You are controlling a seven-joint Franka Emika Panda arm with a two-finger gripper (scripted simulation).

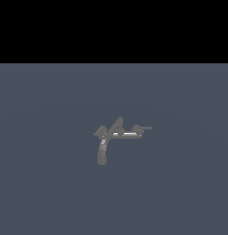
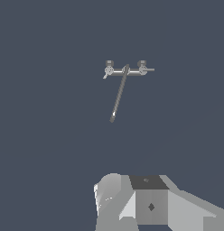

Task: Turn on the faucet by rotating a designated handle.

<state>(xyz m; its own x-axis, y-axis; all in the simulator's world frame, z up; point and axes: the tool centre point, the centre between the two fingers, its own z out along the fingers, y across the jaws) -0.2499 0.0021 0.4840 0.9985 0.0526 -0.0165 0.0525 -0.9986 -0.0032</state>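
The faucet (image 1: 116,134) is dull grey with a bright, shiny bar; its handle (image 1: 142,128) looks darker grey, perhaps, against a plain slate-blue floor (image 1: 180,193).

Open floor (image 1: 47,183) all round the faucet (image 1: 120,134), so you get free approach from any side. Near the handle (image 1: 142,128), only the fin (image 1: 116,125) and spout (image 1: 102,153) crowd you.

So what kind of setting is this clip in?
Most likely a bare simulated test scene, not a real kitchen or bathroom: a lone faucet rests on a flat, featureless grey floor under a black backdrop, with no sink or wall around it.
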